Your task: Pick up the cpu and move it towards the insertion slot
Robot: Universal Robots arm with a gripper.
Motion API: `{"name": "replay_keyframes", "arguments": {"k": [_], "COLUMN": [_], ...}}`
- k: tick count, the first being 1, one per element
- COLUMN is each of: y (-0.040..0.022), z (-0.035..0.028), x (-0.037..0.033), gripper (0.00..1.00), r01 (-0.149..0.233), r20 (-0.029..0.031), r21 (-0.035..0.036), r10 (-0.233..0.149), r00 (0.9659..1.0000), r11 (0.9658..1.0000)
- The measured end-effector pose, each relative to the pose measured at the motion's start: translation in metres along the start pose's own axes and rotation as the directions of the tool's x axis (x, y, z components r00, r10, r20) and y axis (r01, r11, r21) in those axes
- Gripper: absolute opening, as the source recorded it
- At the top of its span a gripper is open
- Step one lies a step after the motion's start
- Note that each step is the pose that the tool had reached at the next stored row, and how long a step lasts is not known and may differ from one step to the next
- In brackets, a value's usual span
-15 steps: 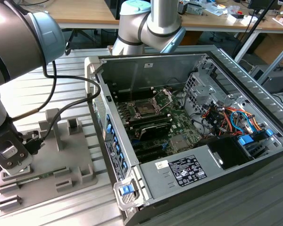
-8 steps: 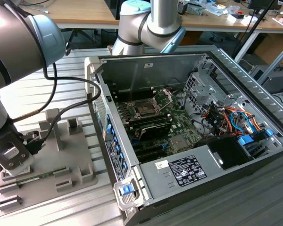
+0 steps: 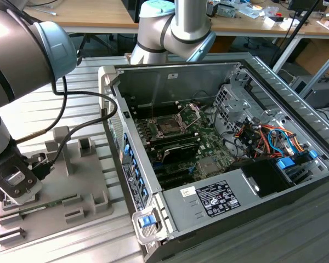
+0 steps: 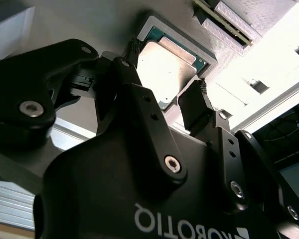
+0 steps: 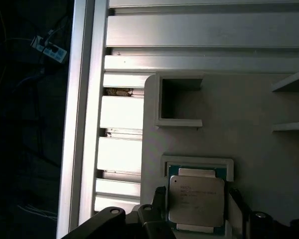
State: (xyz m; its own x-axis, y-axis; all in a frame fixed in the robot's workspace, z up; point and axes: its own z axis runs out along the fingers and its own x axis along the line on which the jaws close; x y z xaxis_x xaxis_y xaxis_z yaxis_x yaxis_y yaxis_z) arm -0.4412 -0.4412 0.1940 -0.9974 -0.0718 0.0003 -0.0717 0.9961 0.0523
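Lab setting: wooden desks are running along the back, & a ribbed aluminium table is carrying the work. Step in hand, prob.: the grasp itself, lift not yet made. The black two-finger gripper is sitting low over the grey printed fixture plate at the exterior view's left. Its jaws are straddling the cpu, a flat square chip w/ pale silver lid, which is lying seated in its raised grey pocket. Slim gaps are showing each side in the first wrist view, so the jaws are reading as released, not clamping. The next move is calling for an even squeeze on two opposite edges & a straight lift clear of the pocket lip.

The insertion slot, a square dark socket w/ silver frame, is sitting well apart inside the open grey-metal pc case, hinged plate up. In the way: the case's near wall & a black cable hanging by the arm. A thin green memory stick is lying near the gripper.
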Motion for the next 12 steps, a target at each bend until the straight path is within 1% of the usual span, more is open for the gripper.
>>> {"name": "replay_keyframes", "arguments": {"k": [9,12], "y": [0.001,0.001], "z": [0.0059,0.0065], "x": [0.0,0.0], "gripper": [0.6,0.6], "r01": [0.003,0.003], "r20": [-0.0001,-0.0003], "r21": [0.0001,0.0001], "r10": [-0.003,-0.003], "r00": [1.0,1.0], "r11": [1.0,1.0]}}
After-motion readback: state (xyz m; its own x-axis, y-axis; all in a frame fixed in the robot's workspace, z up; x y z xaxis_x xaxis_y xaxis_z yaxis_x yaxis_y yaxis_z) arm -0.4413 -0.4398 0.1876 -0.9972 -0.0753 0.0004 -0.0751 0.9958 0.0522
